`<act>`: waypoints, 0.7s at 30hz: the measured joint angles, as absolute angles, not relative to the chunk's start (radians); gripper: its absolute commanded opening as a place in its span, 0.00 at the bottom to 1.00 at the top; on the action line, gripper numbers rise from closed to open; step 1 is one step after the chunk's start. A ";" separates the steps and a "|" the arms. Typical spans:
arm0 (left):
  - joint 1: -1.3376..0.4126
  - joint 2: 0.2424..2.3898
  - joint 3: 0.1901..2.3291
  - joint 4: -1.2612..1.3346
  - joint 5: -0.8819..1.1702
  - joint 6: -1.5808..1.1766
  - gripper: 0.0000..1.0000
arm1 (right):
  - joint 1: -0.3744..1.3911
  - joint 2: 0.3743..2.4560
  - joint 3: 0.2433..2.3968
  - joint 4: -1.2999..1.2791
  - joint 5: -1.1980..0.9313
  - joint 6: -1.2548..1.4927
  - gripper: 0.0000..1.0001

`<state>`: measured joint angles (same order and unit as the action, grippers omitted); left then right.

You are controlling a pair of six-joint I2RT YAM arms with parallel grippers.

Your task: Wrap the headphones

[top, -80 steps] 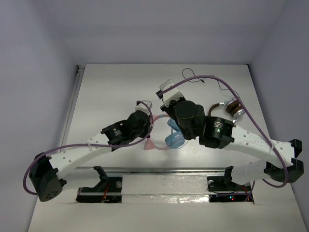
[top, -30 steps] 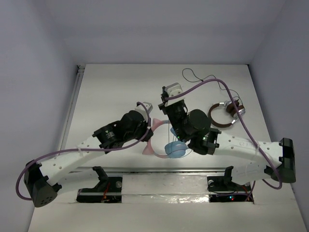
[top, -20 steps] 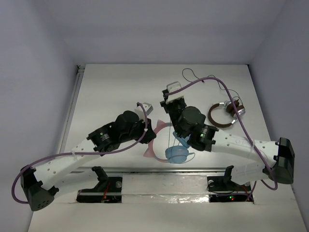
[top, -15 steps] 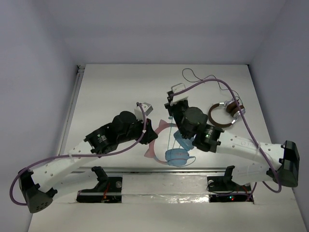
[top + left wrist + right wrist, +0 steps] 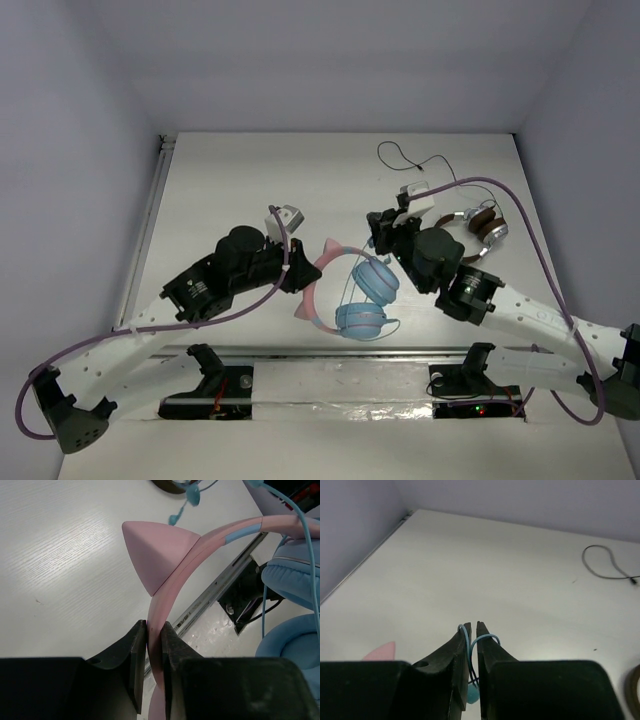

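Observation:
The headphones (image 5: 365,300) have light-blue ear cups and a pink headband (image 5: 318,283) with cat-ear points; they are held near the table's front middle. My left gripper (image 5: 297,275) is shut on the pink headband (image 5: 172,597) just below a cat-ear point (image 5: 155,552). The ear cups (image 5: 292,605) hang at the right of the left wrist view. My right gripper (image 5: 378,232) is shut on the thin light-blue cable (image 5: 470,642), which loops over the fingertips, above and right of the upper ear cup. The cable runs down across the cups (image 5: 350,295).
Brown-and-silver headphones (image 5: 482,222) lie at the right, behind the right arm, with a thin black cable (image 5: 400,160) curling toward the table's back; that black cable also shows in the right wrist view (image 5: 607,565). A metal rail (image 5: 340,350) runs along the front edge.
My right gripper has moved down and to the right with the cable, off the ear cups. The headphones now hang uncovered with both cups showing. My left arm has moved up, still holding the headband.

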<state>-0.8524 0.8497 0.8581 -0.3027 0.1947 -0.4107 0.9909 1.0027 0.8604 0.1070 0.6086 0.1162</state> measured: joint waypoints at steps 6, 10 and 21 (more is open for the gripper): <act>-0.783 0.852 0.863 -0.280 0.269 -0.409 0.00 | 0.974 0.948 0.790 0.084 0.458 0.236 0.30; -0.697 0.888 0.893 -0.264 0.315 -0.414 0.00 | 0.970 0.934 0.721 0.120 0.426 0.323 0.41; -0.637 0.967 1.060 -0.283 0.234 -0.415 0.00 | 0.967 0.804 0.567 0.144 0.281 0.486 0.68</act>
